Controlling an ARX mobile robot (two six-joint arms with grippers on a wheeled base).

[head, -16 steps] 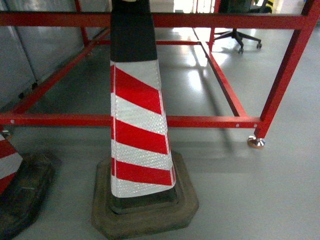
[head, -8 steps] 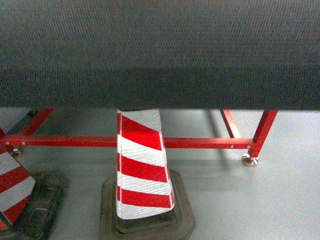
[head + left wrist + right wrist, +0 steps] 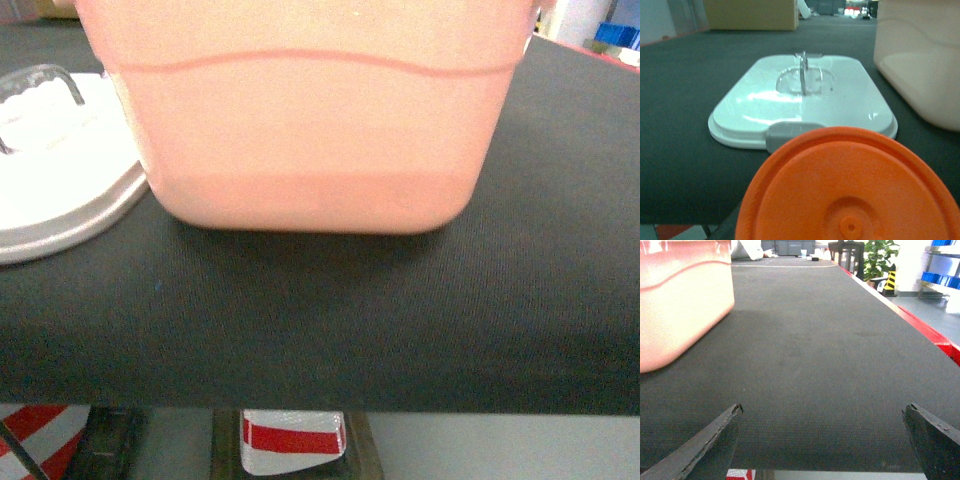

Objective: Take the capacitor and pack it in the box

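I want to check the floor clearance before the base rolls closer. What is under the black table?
Under the black table edge, a red-and-white striped cone on a dark base shows, with a second cone at left. The tabletop hides everything farther back.

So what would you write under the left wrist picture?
White lid lying flat on the black table beside the pink box, orange disc up close.

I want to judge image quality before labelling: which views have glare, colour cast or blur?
Head view: the box fills the frame, soft and slightly overexposed. Left wrist view: a green cast, glare on the lid, and a blurred orange disc very near the lens. Right wrist view: natural colours, with bright background.
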